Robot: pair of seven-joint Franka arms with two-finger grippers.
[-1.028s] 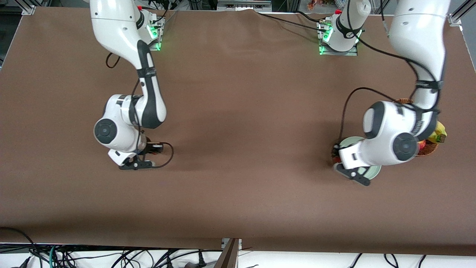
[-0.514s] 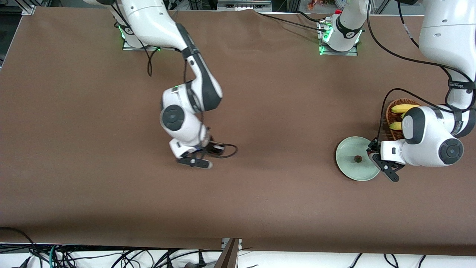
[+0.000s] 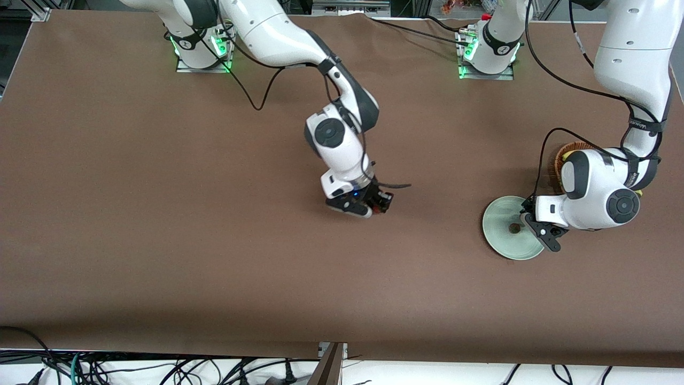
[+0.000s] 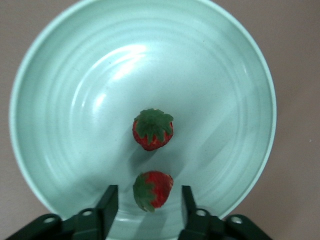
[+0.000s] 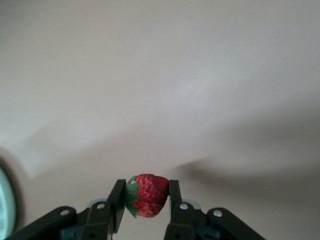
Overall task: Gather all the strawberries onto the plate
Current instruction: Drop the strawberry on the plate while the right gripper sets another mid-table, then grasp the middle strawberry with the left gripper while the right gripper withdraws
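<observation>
Left tool (image 4: 147, 207) spread above plate (image 4: 45, 75), right tool (image 5: 145, 200) pinching strawberry (image 5: 147, 195), arm outstretched mid-table.

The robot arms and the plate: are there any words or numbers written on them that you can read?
No words or numbers can be read anywhere.
Left arm's dark band: a pale marking, too small to read.
Plate: no writing, only its rings.
Strawberries in the plate and the one in the right gripper: no labels.
</observation>
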